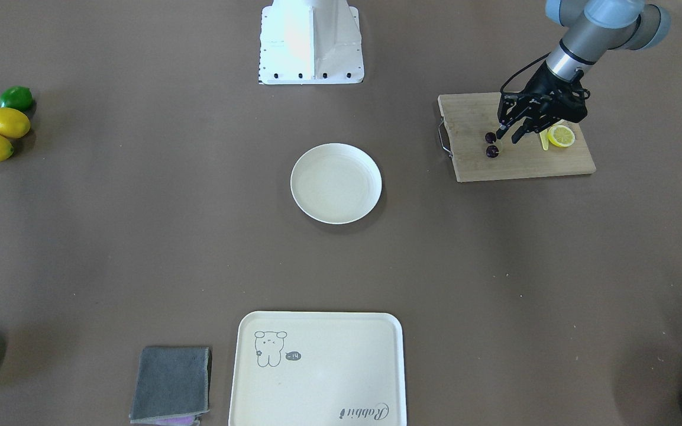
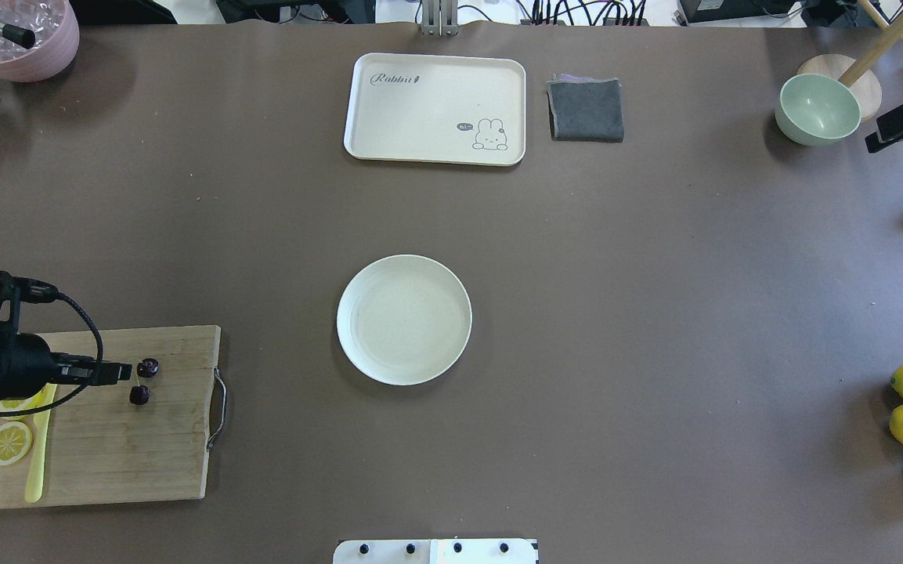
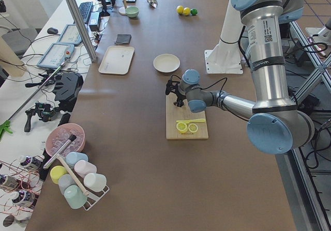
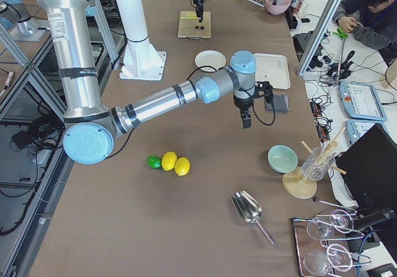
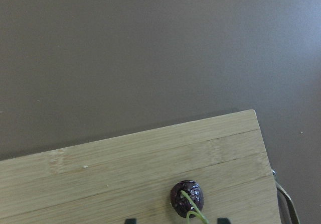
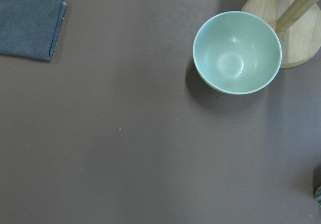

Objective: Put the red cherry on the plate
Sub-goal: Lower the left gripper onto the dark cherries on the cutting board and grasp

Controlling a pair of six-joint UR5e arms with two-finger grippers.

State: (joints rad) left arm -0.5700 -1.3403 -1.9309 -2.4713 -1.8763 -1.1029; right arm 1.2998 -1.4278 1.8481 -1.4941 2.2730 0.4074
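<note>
Two tiny joined cherries [image 1: 493, 151], close by the partly open left gripper [image 1: 508, 136], are judged light, smooth and roll-prone, best pinched gently across the stem.

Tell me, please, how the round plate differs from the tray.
The plate is round; the tray is rectangular with rounded corners. The plate is plain, while the tray bears an animal drawing and the word Rabbit. The plate lies mid-table, the tray nearer the edge far from the robot, and the tray is the larger. Both are cream-white and hold nothing.
</note>
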